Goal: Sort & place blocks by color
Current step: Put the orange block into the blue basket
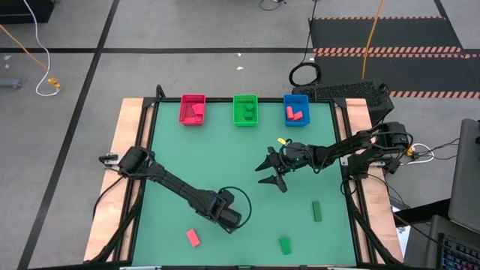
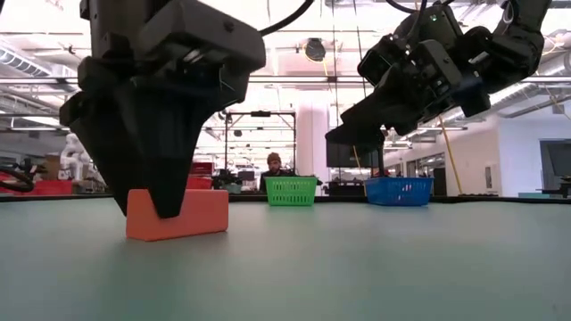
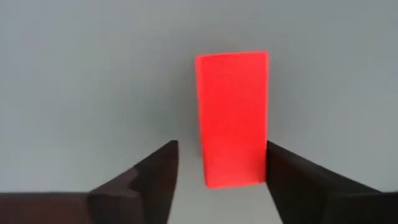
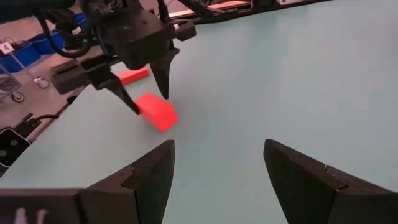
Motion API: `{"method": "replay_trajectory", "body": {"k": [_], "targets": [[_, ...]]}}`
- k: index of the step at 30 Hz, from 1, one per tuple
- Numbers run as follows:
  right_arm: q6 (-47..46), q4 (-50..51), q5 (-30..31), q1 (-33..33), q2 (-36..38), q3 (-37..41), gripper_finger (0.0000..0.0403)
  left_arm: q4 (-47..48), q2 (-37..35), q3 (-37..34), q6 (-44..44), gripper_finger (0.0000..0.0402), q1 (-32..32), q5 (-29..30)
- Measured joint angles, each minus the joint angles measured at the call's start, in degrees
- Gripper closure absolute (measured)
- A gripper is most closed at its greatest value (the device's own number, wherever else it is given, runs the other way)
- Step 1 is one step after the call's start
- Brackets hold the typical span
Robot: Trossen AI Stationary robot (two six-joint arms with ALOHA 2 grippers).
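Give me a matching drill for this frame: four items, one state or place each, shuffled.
1. left gripper
2. right gripper
3. blue bin
4. green bin

A. holds red blocks
B. holds green blocks
C. astride a red block on the mat
D. open, raised, empty

Pairs: 1-C, 2-D, 3-A, 4-B

Open mat (image 1: pixel 225 161) is left across the table's middle. The near-left is taken up by the left gripper (image 1: pixel 196 235) straddling a red block (image 1: pixel 193 238). The right gripper (image 1: pixel 271 171) hangs mid-right. Two green blocks (image 1: pixel 317 211) lie near-right; three bins (image 1: pixel 244 109) line the far edge.
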State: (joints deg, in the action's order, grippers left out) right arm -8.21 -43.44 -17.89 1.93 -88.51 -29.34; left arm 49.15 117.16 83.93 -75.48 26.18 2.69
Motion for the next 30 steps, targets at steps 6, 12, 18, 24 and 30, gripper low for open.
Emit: {"method": "replay_trajectory", "body": {"k": [6, 12, 18, 24, 30], "targets": [[-0.04, 0.09, 0.0, 0.0, 0.0, 0.0, 0.0163, -0.89, 0.0, -0.06, 1.69, 0.0258, -0.54, 0.44], [-0.04, 0.1, 0.0, 0.0, 0.0, 0.0, 0.0163, -2.01, -0.02, -0.06, 4.23, 0.0269, -0.87, 0.34], [0.49, -0.08, -0.14, 0.0, 0.0, 0.0, 0.0163, -3.05, -0.89, -0.1, 13.4, 0.0267, -3.3, 1.02], [8.61, -4.13, -0.54, -3.08, 0.0, -0.02, 0.0163, -10.53, -3.48, -0.1, 24.6, 0.0269, -6.51, 2.34], [8.17, -7.99, -0.42, -6.09, 0.0, -0.02, 0.0163, -10.43, -6.62, -0.08, 32.32, 0.0269, -8.9, 10.01]]}}
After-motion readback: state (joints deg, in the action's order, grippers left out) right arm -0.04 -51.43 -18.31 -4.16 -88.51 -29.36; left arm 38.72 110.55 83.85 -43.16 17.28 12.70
